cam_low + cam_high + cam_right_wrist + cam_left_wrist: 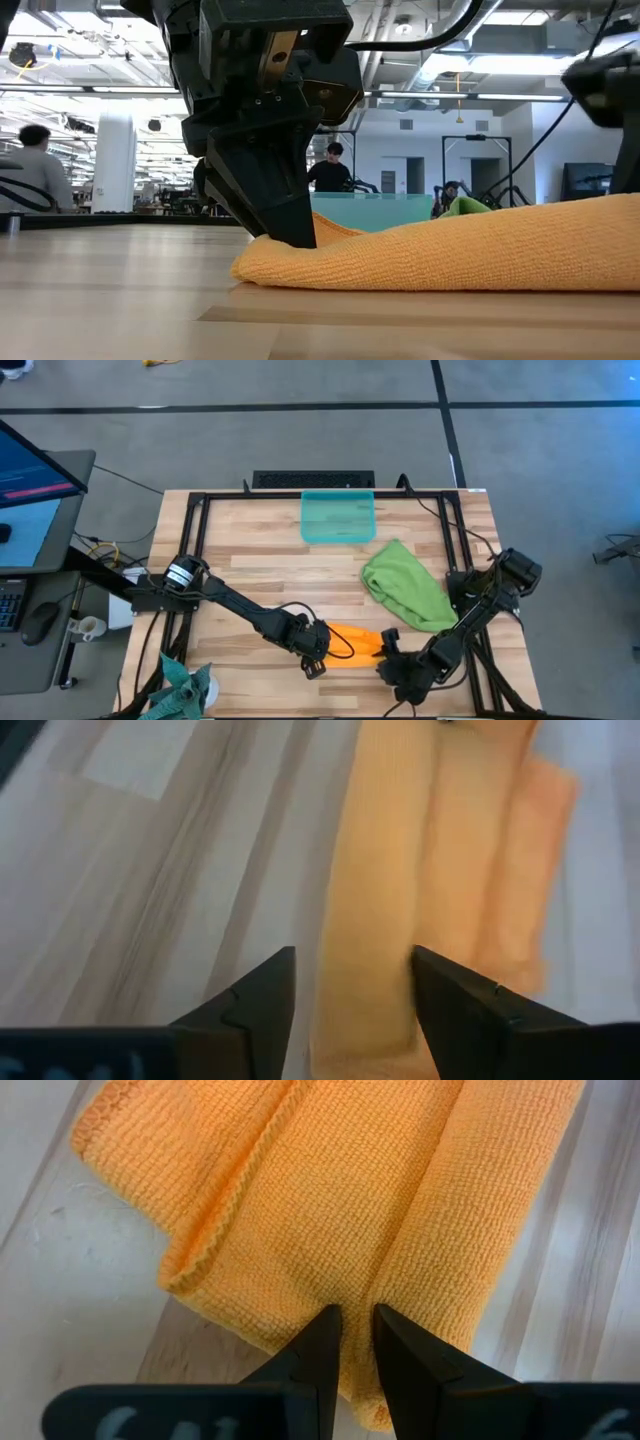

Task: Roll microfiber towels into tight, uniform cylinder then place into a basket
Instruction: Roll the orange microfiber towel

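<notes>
The left gripper point(350, 1342) is pinching a fold of the orange towel point(355, 641) at the table's near edge; the right gripper point(352, 992) is hovering open over its other end. Soft and limp, it is likely gripping best at the edges.

Overhead, table-level, two close wrist views, perhaps overlapping.

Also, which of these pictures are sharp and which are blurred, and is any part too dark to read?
Left wrist view: sharp, the orange towel shows its weave. Right wrist view: blurred, the same towel looks washed out and soft. Low view: the towel's near edge is clear, but the left tool is a dark mass against the bright ceiling lights. High view: evenly lit, the basket reads clearly.
</notes>
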You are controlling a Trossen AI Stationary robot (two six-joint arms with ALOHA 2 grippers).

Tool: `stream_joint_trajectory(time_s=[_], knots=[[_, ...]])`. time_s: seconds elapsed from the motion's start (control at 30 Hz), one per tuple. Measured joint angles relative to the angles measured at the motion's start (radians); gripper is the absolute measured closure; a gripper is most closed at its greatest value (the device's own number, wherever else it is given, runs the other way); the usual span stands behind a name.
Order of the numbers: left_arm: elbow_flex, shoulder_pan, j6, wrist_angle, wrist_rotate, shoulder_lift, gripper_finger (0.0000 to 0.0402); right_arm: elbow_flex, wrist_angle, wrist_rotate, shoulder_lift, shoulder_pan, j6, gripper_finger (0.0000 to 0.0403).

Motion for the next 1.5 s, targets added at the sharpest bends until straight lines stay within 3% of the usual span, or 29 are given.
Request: stream_joint_trajectory(time_s=[0.23,0.5,0.6,0.7,0.87,1.0,1.07,1.23,1.37,1.5], knots=[[0.0,-0.005,-0.007,0.0,-0.004,0.0,0.0341,0.005,-0.017,0.012,0.086,0.0,0.063,0.0201],[0.0,-0.005,-0.008,0.0,-0.004,0.0,0.0341,0.004,-0.017,-0.013,0.082,0.005,0.126,0.0272],[0.0,-0.005,-0.008,0.0,-0.003,0.0,0.0341,0.003,-0.019,-0.019,0.082,-0.004,0.198,0.0281],[0.0,-0.005,-0.008,0.0,-0.003,0.0,0.0341,0.003,-0.023,-0.027,0.081,-0.014,0.244,0.0265],[0.0,-0.005,-0.004,0.0,-0.002,0.0,0.0341,0.007,-0.048,-0.018,0.08,-0.016,0.224,0.02],[0.0,-0.005,-0.003,0.0,-0.002,0.0,0.0341,0.053,-0.183,-0.037,0.045,-0.023,0.223,0.0171],[0.0,-0.005,-0.002,0.0,-0.001,0.0,0.0341,0.067,-0.299,-0.036,0.008,-0.027,0.23,0.017],[0.0,-0.005,0.001,0.0,0.004,0.0,0.0341,0.094,-0.387,-0.025,-0.109,-0.033,0.267,0.0182],[0.0,-0.005,0.001,0.001,0.004,0.0,0.0341,0.097,-0.333,-0.017,-0.156,-0.011,0.256,0.0192],[0.0,-0.005,0.001,0.004,0.003,0.0,0.0341,0.096,-0.221,-0.017,-0.12,0.011,0.177,0.0197]])
